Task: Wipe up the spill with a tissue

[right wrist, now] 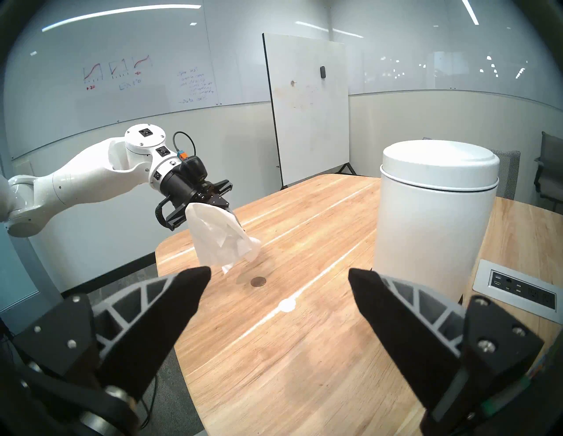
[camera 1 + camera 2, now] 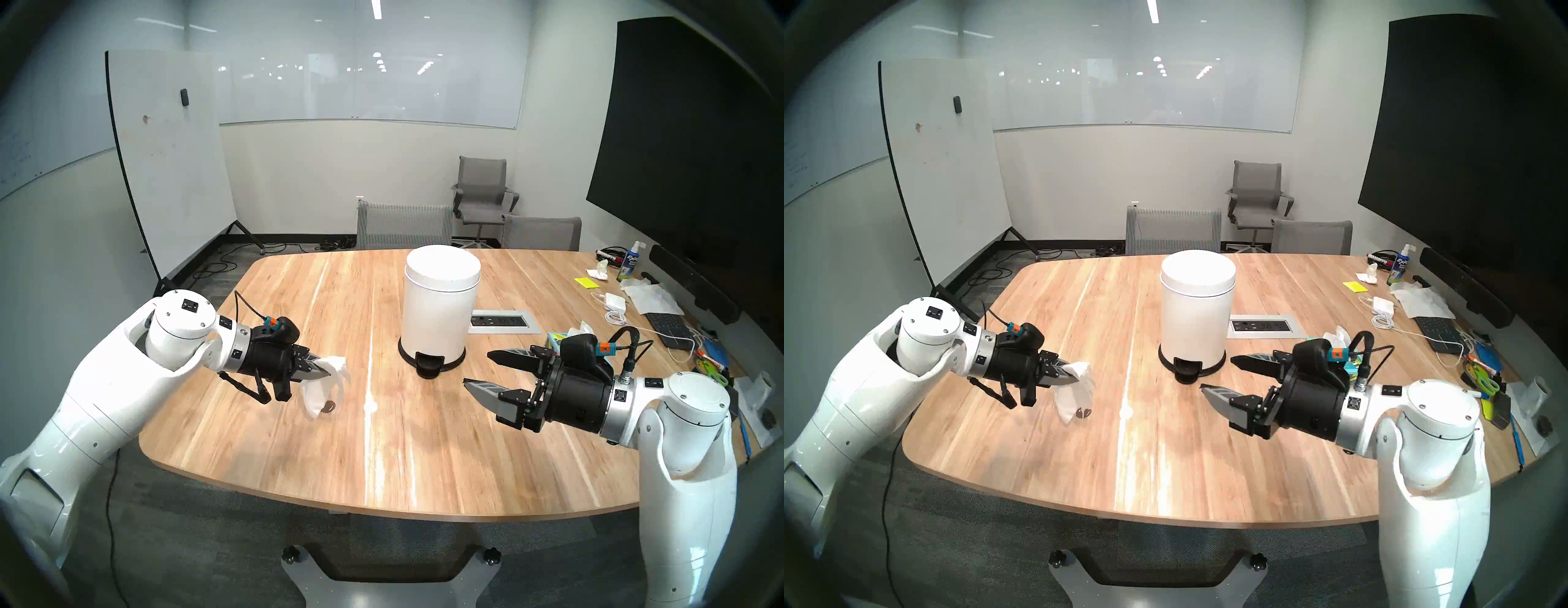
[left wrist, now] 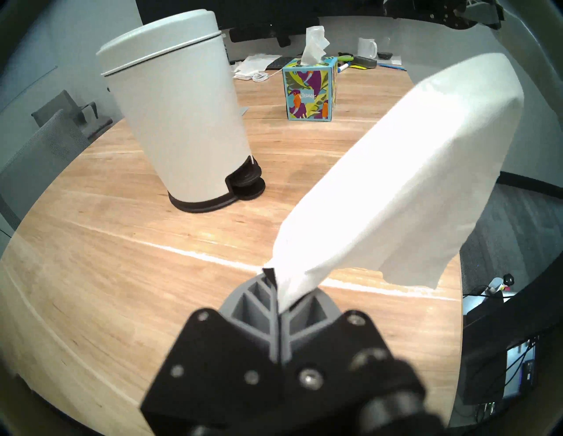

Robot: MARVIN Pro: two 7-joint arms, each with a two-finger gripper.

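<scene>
Two grippers hang over the wooden table (image 2: pixel 424 458), one on each side. On the left, the left gripper (image 2: pixel 323 372) has its jaws pressed together on a corner of a white tissue (image 2: pixel 324 388), pointing down and toward the table's middle; the left wrist view shows the sheet pinched between the grey fingertips (image 3: pixel 268 292) and billowing out away from them. The rest of the tissue droops loosely below and just beyond the fingertips, clear of the wood as far as the right wrist view shows. The spill (image 1: pixel 258 281), a small round glossy grey-brown puddle, lies on the table just under the tissue's lowest hanging edge, slightly to the right of and nearer than the left gripper's tip; in the head views the sheet's lower fold partly overlaps it, so only a dark sliver shows. The tissue does not appear to touch it. On the right, the right gripper (image 2: pixel 477 369) is empty, its two black-tipped fingers spread wide apart, aimed roughly level toward the table's middle and well apart from the spill. A white pedal bin (image 2: pixel 439 310) with its lid closed stands farther back, between the two arms. A patterned tissue box (image 3: pixel 309 89) sits beyond the bin on the right, a sheet poking from its top.
</scene>
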